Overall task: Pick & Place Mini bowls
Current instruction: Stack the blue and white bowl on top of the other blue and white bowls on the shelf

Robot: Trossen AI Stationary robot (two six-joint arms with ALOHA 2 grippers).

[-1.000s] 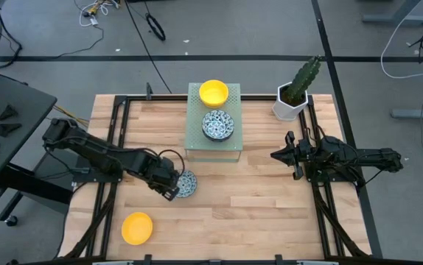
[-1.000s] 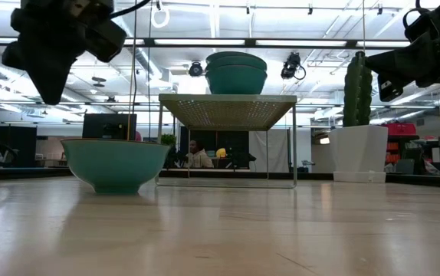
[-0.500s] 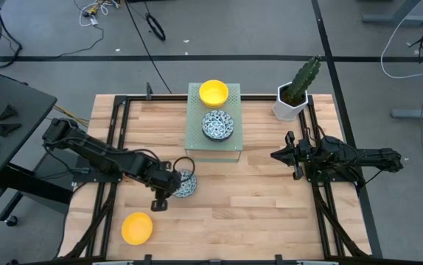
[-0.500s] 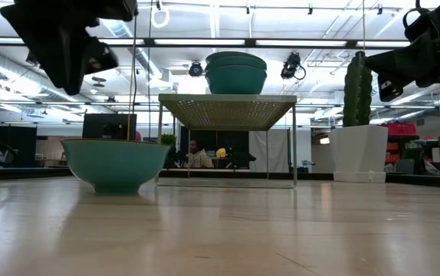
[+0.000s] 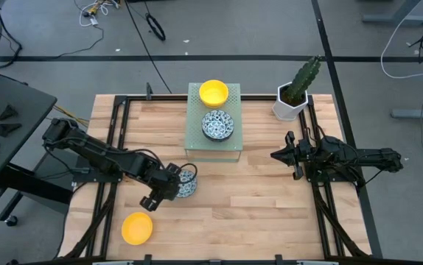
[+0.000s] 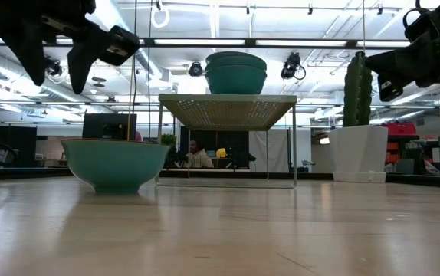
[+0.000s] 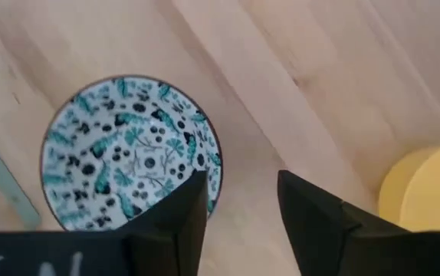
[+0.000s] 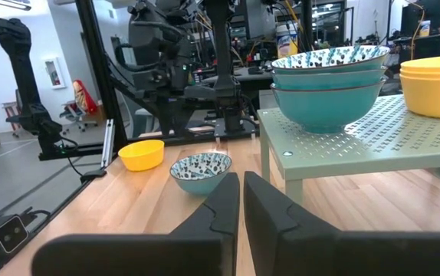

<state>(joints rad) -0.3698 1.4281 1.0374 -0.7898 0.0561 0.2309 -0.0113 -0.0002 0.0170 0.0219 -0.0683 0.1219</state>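
Left gripper (image 5: 155,199) hovering above the table with fingers (image 7: 183,218) spread and nothing between them, just beside a patterned bowl (image 5: 185,182) and clear of its rim. Judged an opening for a pick: bowl sitting upright on bare wood, near the front left corner of the green rack (image 5: 194,147), probably next to be picked up and put on the stack. Nearer the table's front edge, toward its left corner, a yellow bowl (image 5: 136,227) lying alone, well apart from the patterned one. Farther back, on top of the rack, a stack of patterned bowls (image 5: 217,124) near the rack's front edge and yellow bowls (image 5: 214,93) at its back edge, stacked apparently to save room on the small shelf. Right gripper (image 5: 278,155) waiting above the table's right side, fingers (image 8: 224,201) pressed together, holding nothing. Cactus pot (image 5: 292,103) at the back right corner, out of the working area.
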